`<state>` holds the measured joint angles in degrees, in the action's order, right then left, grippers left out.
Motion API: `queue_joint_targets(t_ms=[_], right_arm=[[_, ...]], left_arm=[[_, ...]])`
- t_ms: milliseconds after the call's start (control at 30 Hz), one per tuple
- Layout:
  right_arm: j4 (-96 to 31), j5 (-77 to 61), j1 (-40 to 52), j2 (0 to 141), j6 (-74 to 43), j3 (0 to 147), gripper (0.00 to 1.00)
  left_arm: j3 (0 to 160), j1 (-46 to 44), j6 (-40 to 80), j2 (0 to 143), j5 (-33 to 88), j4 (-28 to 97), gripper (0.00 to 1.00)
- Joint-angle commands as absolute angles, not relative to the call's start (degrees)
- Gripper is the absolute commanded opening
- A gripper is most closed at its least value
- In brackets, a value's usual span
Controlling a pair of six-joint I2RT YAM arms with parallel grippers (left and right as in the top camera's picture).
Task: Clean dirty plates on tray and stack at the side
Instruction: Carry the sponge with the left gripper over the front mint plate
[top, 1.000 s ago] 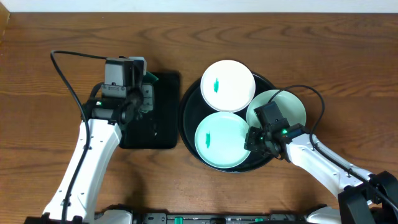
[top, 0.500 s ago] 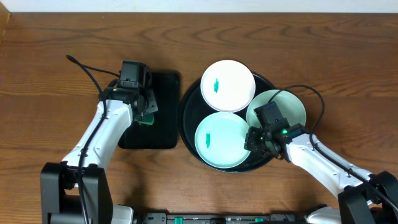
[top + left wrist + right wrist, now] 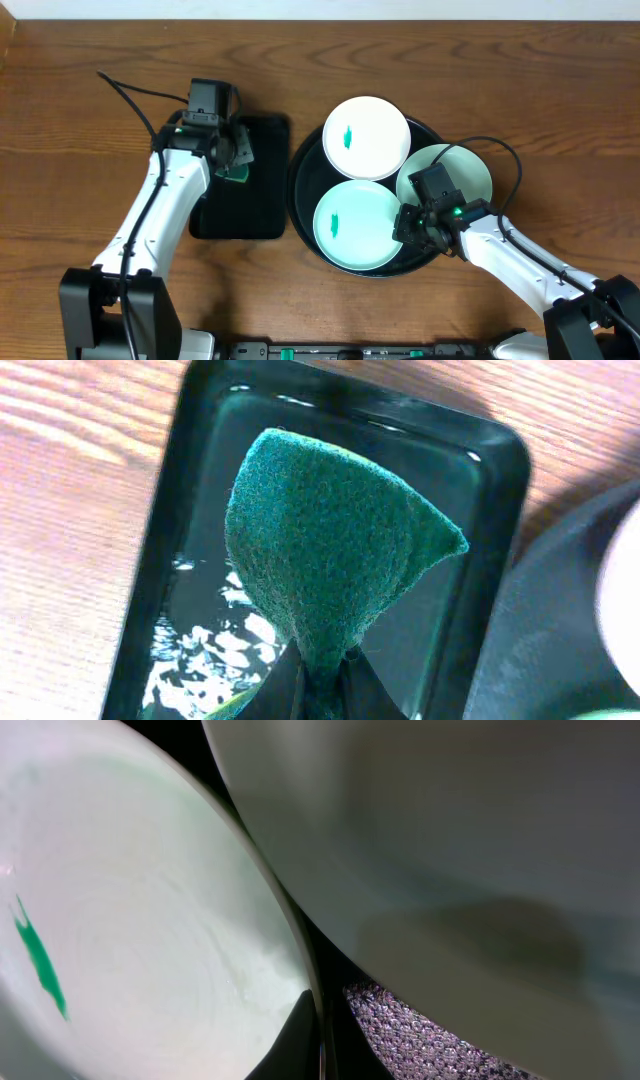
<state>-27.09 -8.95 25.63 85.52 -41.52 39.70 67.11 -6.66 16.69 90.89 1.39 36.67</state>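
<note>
Crowding the tray (image 3: 303, 182), three plates (image 3: 366, 137), green sponge (image 3: 330, 550) over rectangular tray (image 3: 245, 215) alongside

- Overhead: straight down on the whole tabletop (image 3: 60, 100).
- Left wrist: close above the small tray (image 3: 200, 510), also seen from overhead.
- Right wrist: very near two plates (image 3: 150, 920), seen overhead too.

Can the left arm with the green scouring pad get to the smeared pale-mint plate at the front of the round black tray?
Probably yes. The left gripper, shut on the green scouring pad, has nothing between it and the front pale-mint plate; the right gripper pinches that plate's right rim.
</note>
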Motion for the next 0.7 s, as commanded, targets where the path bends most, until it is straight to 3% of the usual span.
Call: queue_joint_targets(t_ms=[0, 300, 433, 667], right_arm=[[-27.0, -8.4, 26.0, 84.6, -42.8, 40.8, 0.01], [-26.7, -8.4, 26.0, 84.6, -42.8, 40.8, 0.01], [-26.6, -8.4, 26.0, 84.6, -42.8, 40.8, 0.01], [-26.7, -8.4, 26.0, 84.6, -42.8, 40.8, 0.01]], left_arm=[[68.9, -7.3, 15.3, 90.5, 7.6, 38.7, 0.07], [68.9, -16.8, 15.5, 90.5, 7.6, 42.2, 0.07], [68.8, -27.9, 27.5, 90.6, 7.6, 42.2, 0.08], [68.7, -38.8, 33.6, 90.6, 3.6, 42.9, 0.07]])
